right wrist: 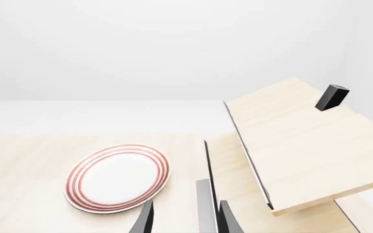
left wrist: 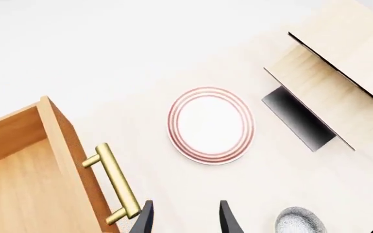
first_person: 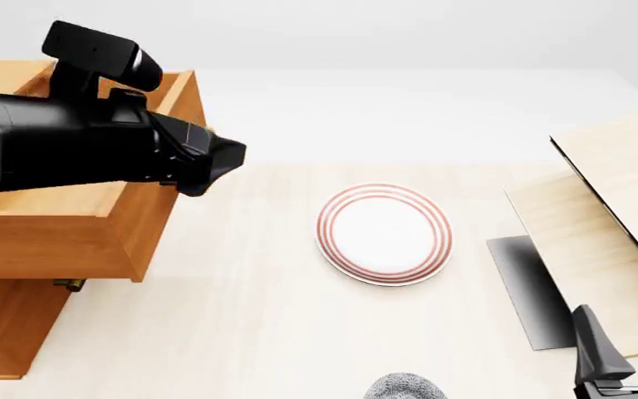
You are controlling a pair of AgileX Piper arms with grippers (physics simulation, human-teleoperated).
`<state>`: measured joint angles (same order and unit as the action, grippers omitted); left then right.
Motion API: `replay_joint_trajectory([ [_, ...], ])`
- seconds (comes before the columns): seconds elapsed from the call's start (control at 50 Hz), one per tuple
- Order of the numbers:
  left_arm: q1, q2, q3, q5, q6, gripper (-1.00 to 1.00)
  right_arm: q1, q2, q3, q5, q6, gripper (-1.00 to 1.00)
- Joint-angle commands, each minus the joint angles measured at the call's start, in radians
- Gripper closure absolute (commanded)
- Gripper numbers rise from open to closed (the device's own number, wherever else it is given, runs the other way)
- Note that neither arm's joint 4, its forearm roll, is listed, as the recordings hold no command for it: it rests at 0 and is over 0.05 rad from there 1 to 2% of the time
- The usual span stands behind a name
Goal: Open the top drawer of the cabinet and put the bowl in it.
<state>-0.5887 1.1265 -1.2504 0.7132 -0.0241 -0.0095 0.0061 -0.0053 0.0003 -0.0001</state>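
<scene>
Top drawer (first_person: pixel 64 224) pulled out at 9 o'clock; bowl (first_person: pixel 405 387) at 6 o'clock on table. Left gripper (left wrist: pixel 185 218) and right gripper (first_person: pixel 627 337) spread, empty. Next: grasp bowl rim.

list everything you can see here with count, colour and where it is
top drawer: 1, orange-brown wood, pulled out of the cabinet at the table's left, nothing seen inside
brass handle: 1, gold, on the drawer front
cabinet: 1, orange-brown wood, under the drawer at far left
plate: 1, white with red rings, middle of the table
bowl: 1, grey-blue speckled, near edge of the table, cut off by the front view
pale wood structure: 1, light wood with slanted boards, right side
table: 1, pale wood
left pincer: 1, black, open, beside the drawer handle
right pincer: 1, black, open, low at right near the pale structure
</scene>
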Motion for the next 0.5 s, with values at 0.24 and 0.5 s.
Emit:
replay_joint_trajectory([
  [0.24,-0.078,0.029,0.138,-0.122,0.037,-1.0,0.0,-0.001,0.002,-0.001,0.0,-1.0],
  [0.5,-0.113,0.025,0.194,-0.16,0.058,-1.0,0.0,-0.001,0.002,-0.001,0.0,-1.0],
])
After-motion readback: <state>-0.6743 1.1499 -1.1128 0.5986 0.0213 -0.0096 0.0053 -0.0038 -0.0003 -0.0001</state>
